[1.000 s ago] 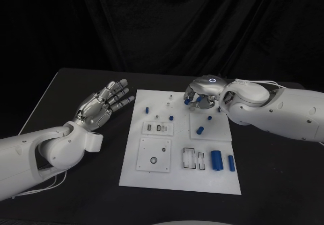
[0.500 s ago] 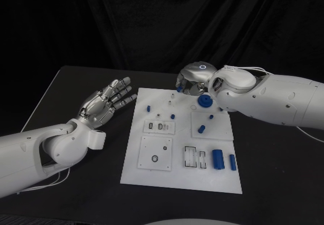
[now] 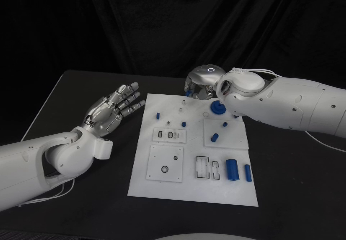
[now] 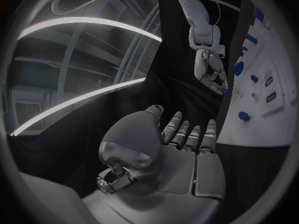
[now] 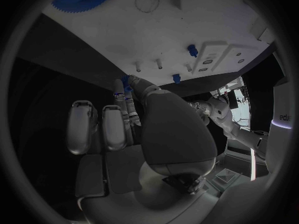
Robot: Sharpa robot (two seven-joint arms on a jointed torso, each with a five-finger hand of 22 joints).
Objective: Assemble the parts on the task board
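Note:
The white task board point(image 3: 191, 186) lies in the middle of the table. My right hand point(image 3: 205, 85) hovers over its far edge, fingers curled, pinching a small blue part point(image 3: 189, 93); the part shows at the fingertips point(image 5: 126, 80) in the right wrist view and as a blue speck point(image 4: 222, 90) in the left wrist view. A blue gear point(image 3: 216, 107) lies on the board just beside that hand. My left hand point(image 3: 112, 107) is held open, palm facing sideways and fingers spread, left of the board, holding nothing.
Small blue pegs point(image 3: 157, 116) point(image 3: 183, 124) point(image 3: 215, 137) stand on the board. A large blue cylinder point(image 3: 232, 169) and a thinner one point(image 3: 247, 173) lie near its front right. Bare black table point(image 3: 288, 175) surrounds the board.
My right hand has moved back and to the left, toward the board's far edge, uncovering the blue gear. The left hand has stayed where it was.

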